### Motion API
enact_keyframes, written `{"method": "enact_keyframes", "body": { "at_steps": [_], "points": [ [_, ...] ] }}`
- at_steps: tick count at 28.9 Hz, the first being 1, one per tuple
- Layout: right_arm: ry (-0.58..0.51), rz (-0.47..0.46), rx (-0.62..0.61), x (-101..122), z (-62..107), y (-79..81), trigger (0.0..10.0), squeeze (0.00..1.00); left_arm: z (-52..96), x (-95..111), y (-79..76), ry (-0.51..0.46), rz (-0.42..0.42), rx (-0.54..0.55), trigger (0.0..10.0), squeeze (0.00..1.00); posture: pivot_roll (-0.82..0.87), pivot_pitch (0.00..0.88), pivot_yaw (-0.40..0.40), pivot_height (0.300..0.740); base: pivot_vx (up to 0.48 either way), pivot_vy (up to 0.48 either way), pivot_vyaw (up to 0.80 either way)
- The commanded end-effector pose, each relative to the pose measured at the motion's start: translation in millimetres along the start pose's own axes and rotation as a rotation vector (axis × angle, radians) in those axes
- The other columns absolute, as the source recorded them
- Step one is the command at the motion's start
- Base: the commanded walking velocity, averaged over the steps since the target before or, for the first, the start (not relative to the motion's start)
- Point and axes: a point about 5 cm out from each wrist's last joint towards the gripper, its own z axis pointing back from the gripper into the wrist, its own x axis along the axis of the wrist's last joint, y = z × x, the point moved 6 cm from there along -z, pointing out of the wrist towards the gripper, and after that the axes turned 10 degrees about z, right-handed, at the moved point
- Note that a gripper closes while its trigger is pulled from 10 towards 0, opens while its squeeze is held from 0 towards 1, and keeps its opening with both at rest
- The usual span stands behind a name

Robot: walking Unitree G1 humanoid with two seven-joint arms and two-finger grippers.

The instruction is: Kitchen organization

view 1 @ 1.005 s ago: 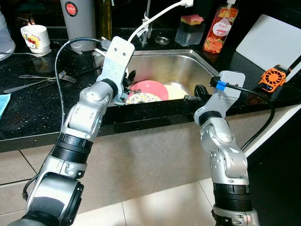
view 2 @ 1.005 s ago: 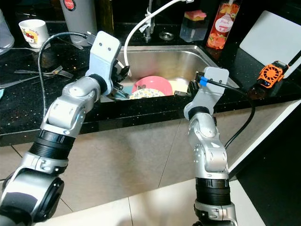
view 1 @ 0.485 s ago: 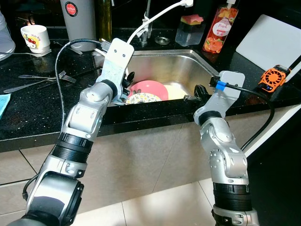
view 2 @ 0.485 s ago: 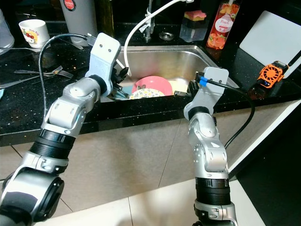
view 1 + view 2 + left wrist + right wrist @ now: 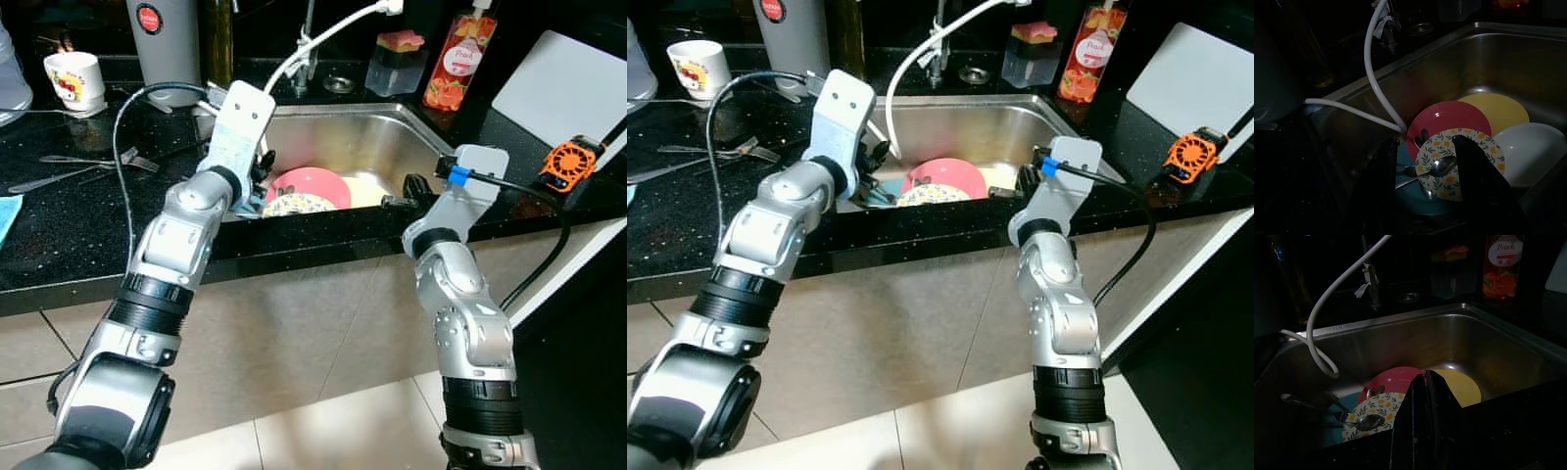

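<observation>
Left gripper point(image 5: 1422, 161) hangs over the sink's point(image 5: 387, 132) front-left corner, fingers spread, holding nothing, framing the spoon point(image 5: 1436, 167) on the floral plate point(image 5: 1462, 164). That plate overlaps the pink plate point(image 5: 1444, 117); yellow plate point(image 5: 1498, 110) and white bowl point(image 5: 1530, 152) lie beside it. Right gripper point(image 5: 1425, 382) sits at the sink's front rim, fingers pressed together, empty.

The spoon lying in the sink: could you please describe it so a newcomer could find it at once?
Look into the steel sink, at the stack of plates at its near left. The spoon rests on the floral plate, the top one, patterned with yellow blossoms, overlapping the pink plate. It is silver, and it lies beyond the open left pincer fingers.
</observation>
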Motion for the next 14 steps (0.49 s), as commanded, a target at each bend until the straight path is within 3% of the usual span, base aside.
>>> {"method": "enact_keyframes", "body": {
  "at_steps": [1,14],
  "points": [
    [-0.004,-0.002,-0.002,0.5,-1.6,-0.9,10.0,0.00,-1.0,4.9,3.3,-0.011,-0.027,0.009,10.0,0.00,0.18,0.000,-0.078,0.740,0.000,0.000,0.00],
    [-0.011,-0.003,-0.008,2.1,-2.6,-1.2,10.0,0.00,-2.3,1.9,2.6,-0.005,-0.036,0.000,10.0,0.00,0.18,0.000,-0.053,0.740,0.000,0.000,0.00]
  ]
}}
